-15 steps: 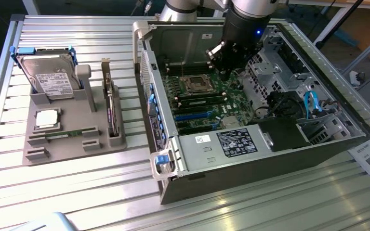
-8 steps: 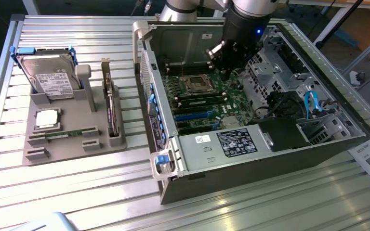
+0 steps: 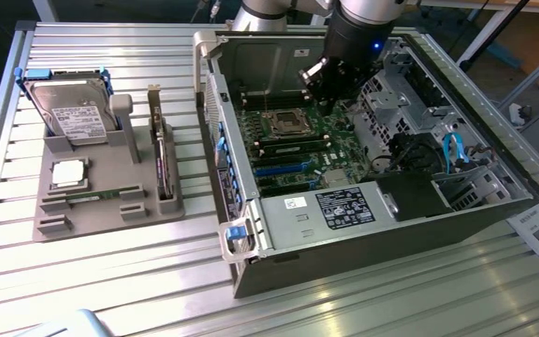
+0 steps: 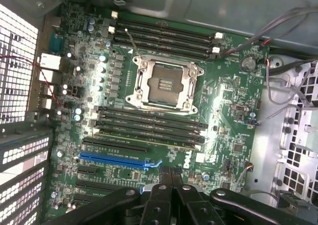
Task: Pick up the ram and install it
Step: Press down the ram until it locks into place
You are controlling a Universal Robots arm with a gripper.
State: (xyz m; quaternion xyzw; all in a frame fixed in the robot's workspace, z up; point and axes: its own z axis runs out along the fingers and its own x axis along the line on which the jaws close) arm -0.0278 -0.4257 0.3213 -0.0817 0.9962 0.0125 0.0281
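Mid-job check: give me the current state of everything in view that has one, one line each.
gripper: shut, hanging over the motherboard inside the case, nothing visibly held.
computer case: side panel off, lying open.
processor socket: empty, frame in place.
ram: lying in the grey holder, not yet installed.
hard drive: standing upright in the grey holder.
processor chip: lying flat on the grey holder.

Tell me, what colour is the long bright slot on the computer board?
Blue. The slot shows best in the wrist view.

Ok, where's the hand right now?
The hand is inside the open computer case, above the motherboard, just toward the exterior view's right of the processor socket.
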